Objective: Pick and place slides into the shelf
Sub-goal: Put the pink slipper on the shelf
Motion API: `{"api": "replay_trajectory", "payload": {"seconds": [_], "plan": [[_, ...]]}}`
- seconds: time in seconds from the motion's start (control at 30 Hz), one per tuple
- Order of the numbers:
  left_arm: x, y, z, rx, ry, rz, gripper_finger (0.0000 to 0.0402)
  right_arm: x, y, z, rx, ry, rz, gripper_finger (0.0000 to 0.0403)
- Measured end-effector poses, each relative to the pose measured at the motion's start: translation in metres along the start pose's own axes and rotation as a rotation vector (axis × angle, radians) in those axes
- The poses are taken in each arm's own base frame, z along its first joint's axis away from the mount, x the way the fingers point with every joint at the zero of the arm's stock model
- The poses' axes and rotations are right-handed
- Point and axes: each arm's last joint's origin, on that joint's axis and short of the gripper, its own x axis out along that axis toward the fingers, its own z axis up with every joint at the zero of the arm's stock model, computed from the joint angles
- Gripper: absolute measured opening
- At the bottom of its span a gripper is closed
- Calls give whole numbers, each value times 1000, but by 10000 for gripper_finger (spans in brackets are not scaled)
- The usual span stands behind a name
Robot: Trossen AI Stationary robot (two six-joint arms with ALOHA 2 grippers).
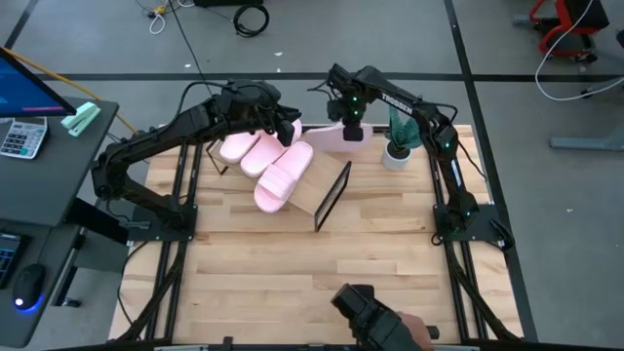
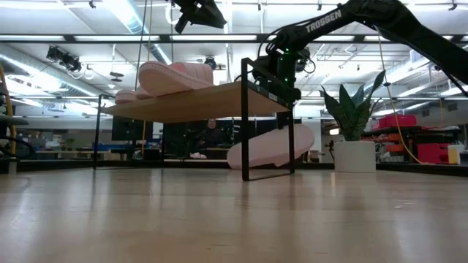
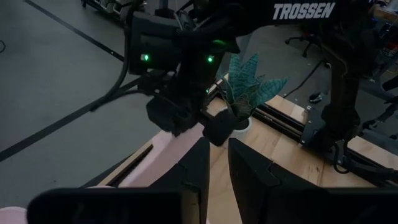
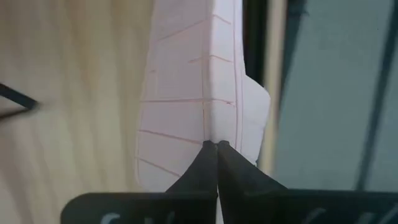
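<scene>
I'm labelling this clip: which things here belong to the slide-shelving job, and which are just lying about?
Job:
- three slides on the shelf
- fourth slide, pinched by the right gripper
- shelf
- left gripper above the shelf

Lying about:
- potted plant
- calculator

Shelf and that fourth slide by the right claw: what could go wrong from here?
1. The right claw pinches only the thin edge of the fourth slide, which hangs tilted beside the shelf; it could slip or twist.
2. That slide sits close to the black end frame and could snag on it.
3. Three slides already crowd the plank top, one overhanging its edge; the left claw is close above and could nudge them.
</scene>
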Motion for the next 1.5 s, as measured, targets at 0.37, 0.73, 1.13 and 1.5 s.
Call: {"api": "replay_trajectory", "payload": {"seconds": [0.37,0.73,1.13,1.5], "plan": [[0,0,0,0,0,0,65,29,18,-3,21,47,123,1],[0,0,0,8,0,0,66,33,10,-15,102,29,200,102],[0,0,0,11,0,0,62,37,8,-19,136,27,224,247],[0,0,0,27,0,0,64,82,33,-25,87,178,142,256]]}}
